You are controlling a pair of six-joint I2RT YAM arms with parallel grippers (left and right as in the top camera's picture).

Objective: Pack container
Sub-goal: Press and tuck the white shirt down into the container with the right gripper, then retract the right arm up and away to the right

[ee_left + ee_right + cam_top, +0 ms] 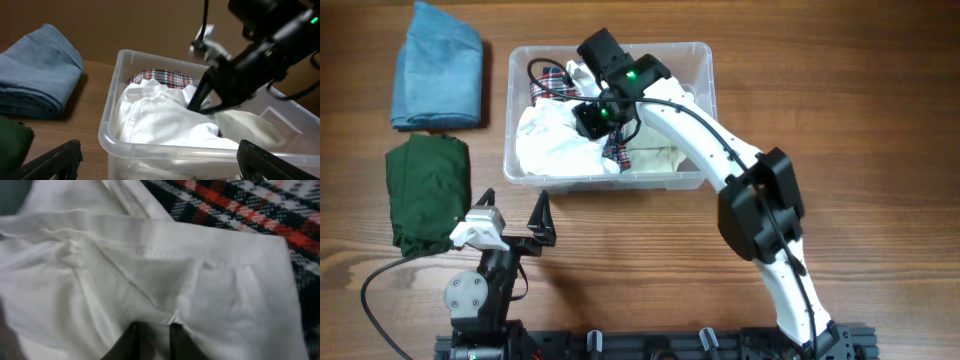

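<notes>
Working inside the container [620,183], set near the middle of the desk's far edge. Reaching in from the near right corner with the right gripper [156,339], fingers drawn close together and pinching a small pucker of the white cloth [555,140]. Holding the left gripper [513,205] back by the near edge, spread wide and gripping nothing, just beside the green cloth [425,195] lying along the left edge. Leaving the blue cloth [437,65] folded at the far left corner, outside the tub.

Judging the step in hand as settling the white cloth into the tub, on top of the plaid cloth [160,77] peeking out on the far side. Doing it well probably meaning:

- Pressing the pinched fold down and outward toward the tub's left wall rather than lifting it, with the fabric bunching high, close to rim level along the near wall.
- Moving slowly enough to avoid dragging the plaid layer underneath.
- Releasing only once the fold is lying flat.
- Rising straight up afterwards, to avoid snagging fabric on the fingers and pulling it back out.
- Aiming for a low, even pile, with the two cloths outside seemingly needing room too.
</notes>
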